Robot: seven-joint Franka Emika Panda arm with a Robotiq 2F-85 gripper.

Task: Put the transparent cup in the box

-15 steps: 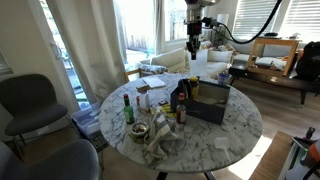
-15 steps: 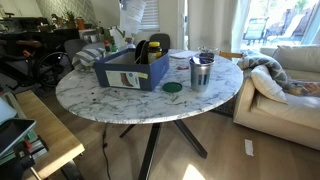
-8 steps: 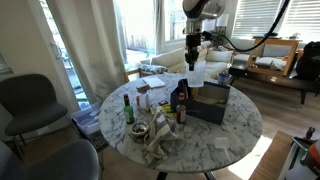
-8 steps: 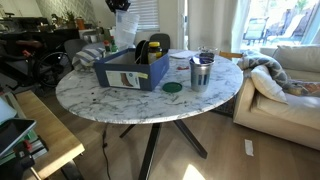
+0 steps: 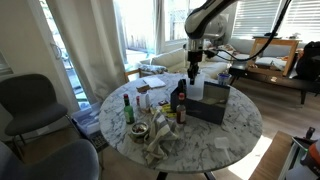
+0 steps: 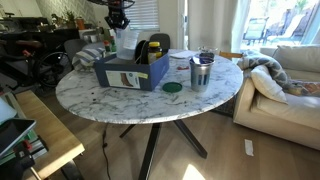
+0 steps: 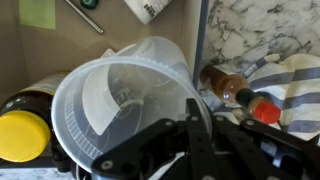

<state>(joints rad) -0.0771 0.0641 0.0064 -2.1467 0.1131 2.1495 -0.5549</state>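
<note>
My gripper (image 7: 196, 128) is shut on the rim of the transparent cup (image 7: 115, 105), which hangs tilted over the inside of the dark navy-blue box (image 7: 203, 30). In both exterior views the gripper (image 5: 193, 60) (image 6: 120, 20) holds the cup (image 5: 194, 74) (image 6: 126, 42) just above the box (image 5: 213, 103) (image 6: 125, 75), over its middle. The box stands on the round marble table (image 6: 150, 105). A yellow-lidded dark bottle (image 7: 20, 135) stands inside the box beside the cup.
A brown bottle with a red cap (image 7: 238, 92) and a striped cloth (image 7: 290, 75) lie just outside the box wall. Several bottles (image 5: 180, 100), a green bottle (image 5: 128, 108), a crumpled cloth (image 5: 160, 140), a metal tumbler (image 6: 201, 72) and a green lid (image 6: 173, 88) share the table.
The arm has come down with the cup, from well above the table to just over the box's opening. The box and bottles have not moved.
</note>
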